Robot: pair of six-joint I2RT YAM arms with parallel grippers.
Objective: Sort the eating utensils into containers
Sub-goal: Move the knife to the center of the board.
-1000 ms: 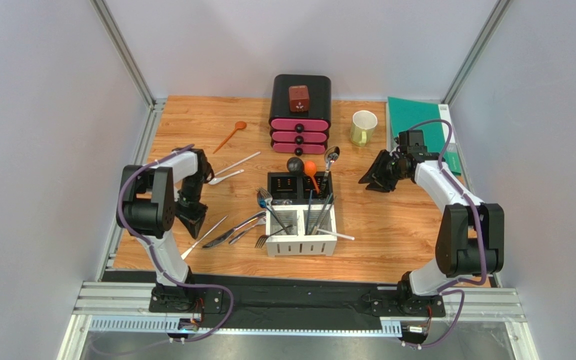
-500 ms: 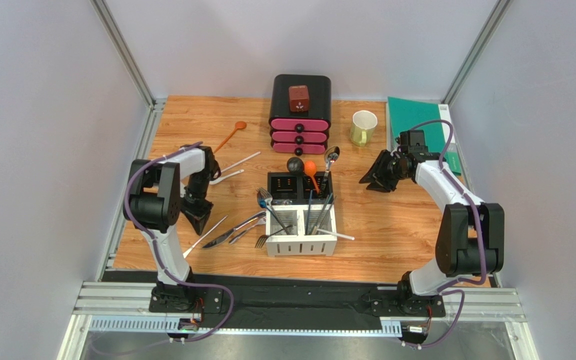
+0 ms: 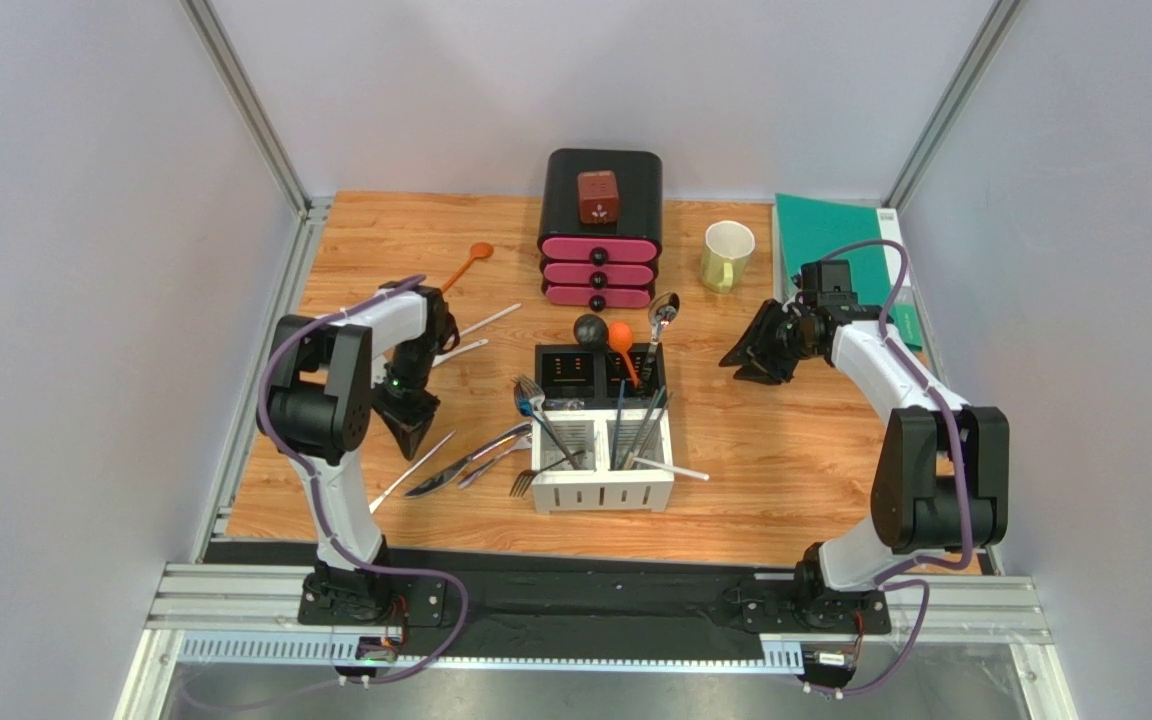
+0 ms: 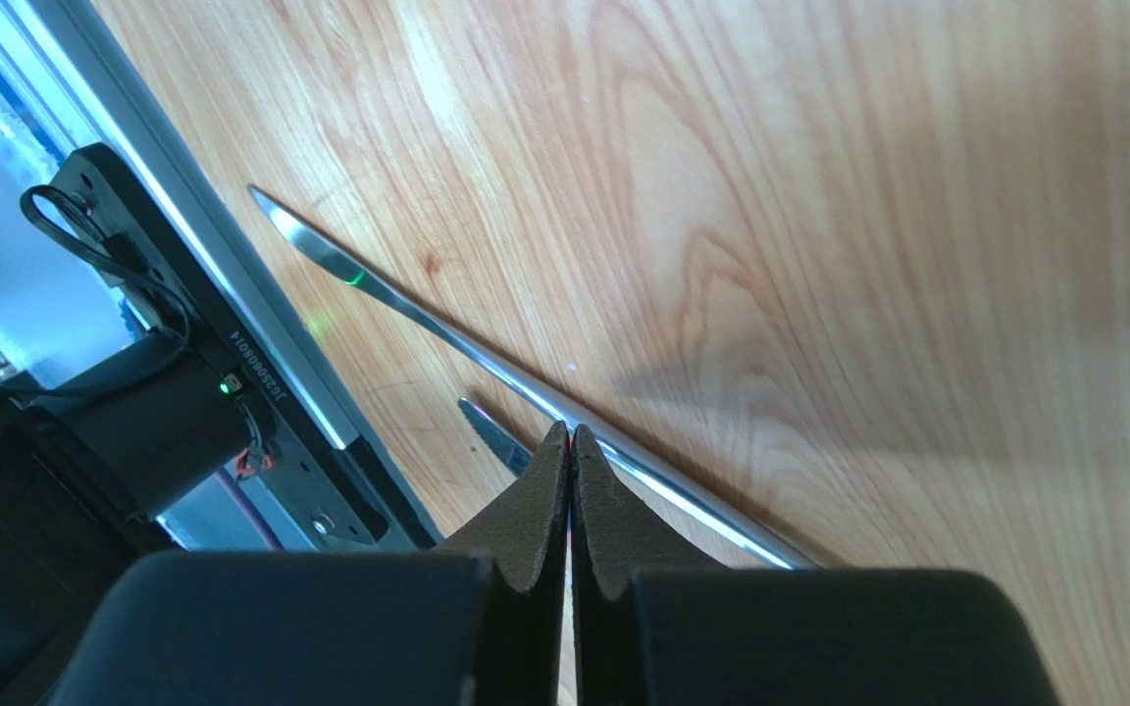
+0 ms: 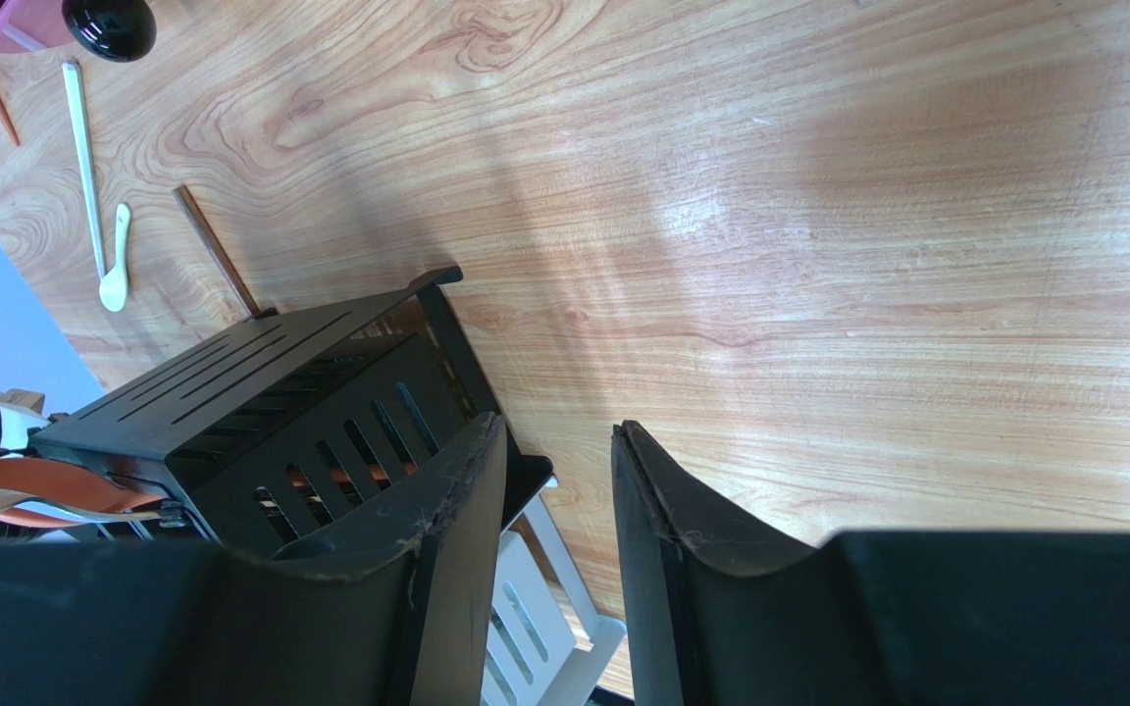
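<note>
- Where the loose silver cutlery (image 3: 477,455) lies on the table (image 3: 778,450) just at 9 o'clock of the caddy (image 3: 602,477), the left gripper (image 3: 414,438) points down over the 9 o'clock end of that cluster. Its fingers are pressed together.
- In the left wrist view, the left gripper (image 4: 571,437) shows nothing between its tips. They sit right above a long silver handle (image 4: 424,316) that runs from 10 o'clock to 4 o'clock. Whether they touch it cannot be told.
- The right gripper (image 3: 755,356) hangs at 2 o'clock of the caddy, apart from it, with its fingers spread and empty.
- In the right wrist view, bare wood shows in the gap of the right gripper (image 5: 559,430). The caddy's black wall (image 5: 276,397) lies at its 9 o'clock.
- The caddy's black compartments are on its 12 o'clock side and the white ones on its 6 o'clock side.
- A black spoon (image 3: 590,329) and an upright orange spoon (image 3: 621,339) stand in the black half. Dark chopsticks (image 3: 620,420) stand in the white half.
- A loose orange spoon (image 3: 462,270) lies at 11 o'clock of the caddy, well apart from it. White spoons (image 3: 485,323) lie at 10 o'clock.
- The drawer box (image 3: 600,248) stands at 12 o'clock of the caddy, and the mug (image 3: 726,255) at 1 o'clock.
</note>
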